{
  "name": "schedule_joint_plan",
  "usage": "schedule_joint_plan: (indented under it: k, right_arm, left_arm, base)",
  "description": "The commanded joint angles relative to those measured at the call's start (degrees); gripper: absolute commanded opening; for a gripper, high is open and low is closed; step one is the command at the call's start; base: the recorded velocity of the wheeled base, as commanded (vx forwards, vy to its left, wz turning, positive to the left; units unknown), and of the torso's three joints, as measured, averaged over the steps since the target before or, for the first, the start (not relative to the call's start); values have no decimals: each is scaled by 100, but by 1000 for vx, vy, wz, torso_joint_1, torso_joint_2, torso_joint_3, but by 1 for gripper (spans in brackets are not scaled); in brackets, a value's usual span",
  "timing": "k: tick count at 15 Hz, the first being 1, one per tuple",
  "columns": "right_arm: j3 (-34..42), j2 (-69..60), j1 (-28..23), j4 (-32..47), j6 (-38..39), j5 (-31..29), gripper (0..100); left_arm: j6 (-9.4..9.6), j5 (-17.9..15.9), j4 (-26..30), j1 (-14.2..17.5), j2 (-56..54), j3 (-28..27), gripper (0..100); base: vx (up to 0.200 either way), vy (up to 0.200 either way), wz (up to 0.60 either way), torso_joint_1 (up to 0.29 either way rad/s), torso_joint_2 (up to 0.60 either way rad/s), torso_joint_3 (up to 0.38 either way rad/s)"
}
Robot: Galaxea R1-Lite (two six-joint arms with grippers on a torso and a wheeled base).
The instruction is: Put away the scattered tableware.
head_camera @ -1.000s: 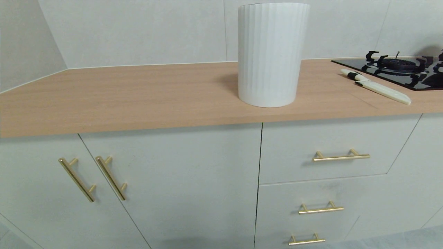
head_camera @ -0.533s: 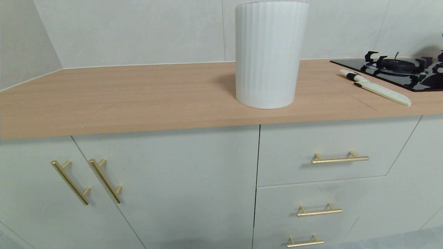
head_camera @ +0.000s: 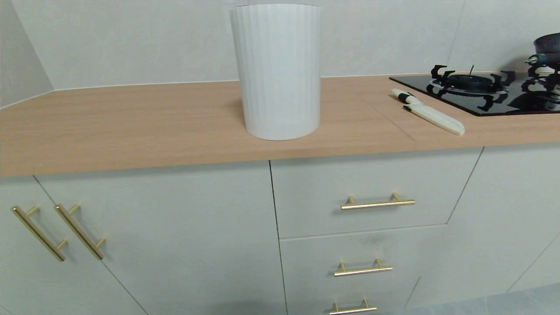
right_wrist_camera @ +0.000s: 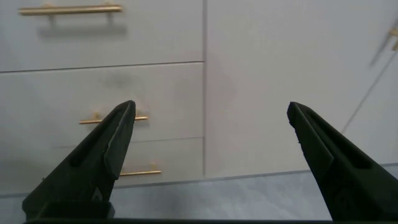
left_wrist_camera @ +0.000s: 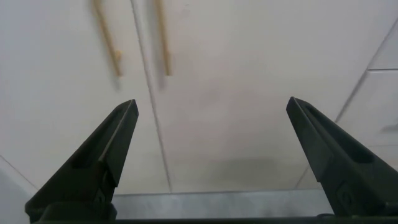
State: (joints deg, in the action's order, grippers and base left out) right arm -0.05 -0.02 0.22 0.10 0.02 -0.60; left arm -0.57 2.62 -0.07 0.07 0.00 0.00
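Here the left gripper [left_wrist_camera: 211, 102] hangs with its two dark fingers spread wide and nothing between them, facing a pair of pale cabinet doors [left_wrist_camera: 205, 81] with brass handles. The right gripper [right_wrist_camera: 209, 104] is likewise wide open and empty, in front of the drawer fronts [right_wrist_camera: 99, 81].

Since a second ago the head camera has swung to the right. The whole picture has slid leftward, and a dark pot [head_camera: 549, 43] has come into view at the far right of the hob [head_camera: 481, 100]. The things on the wooden counter [head_camera: 131, 122] have not themselves moved.

The knife [head_camera: 431, 114] lies flat on the counter just beside the hob's front corner, well apart from the tall white ribbed container [head_camera: 276, 72], which stands upright near the front edge. The knife's long axis runs diagonally. Its black-banded handle lies toward the wall, and the pale blade points toward the counter's front edge and to the right.
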Motion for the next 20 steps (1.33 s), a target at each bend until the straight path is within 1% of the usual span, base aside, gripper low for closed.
schedule_joint_plan:
  k: [1,6,9,18,20]
  right_arm:
    - [-4,2,4,-1,-2,-2,100]
    - [5,11,4,-1,-55,-2,100]
    - [5,11,4,-1,-46,-11,100]
    - [5,2,4,-1,-38,-11,100]
    - [5,2,4,-1,-38,-11,100]
  left_arm:
    - [-4,2,-1,1,0,0,100]
    - [-4,2,-1,1,0,0,100]
    - [-4,2,-1,1,0,0,100]
    - [-4,2,-1,1,0,0,100]
    - [-4,2,-10,1,0,0,100]
  base:
    - [0,0,0,0,0,0]
    - [0,0,0,0,0,0]
    - [0,0,600,-2,5,4]
    - [0,0,0,0,0,0]
    - [0,0,-600,2,5,7]
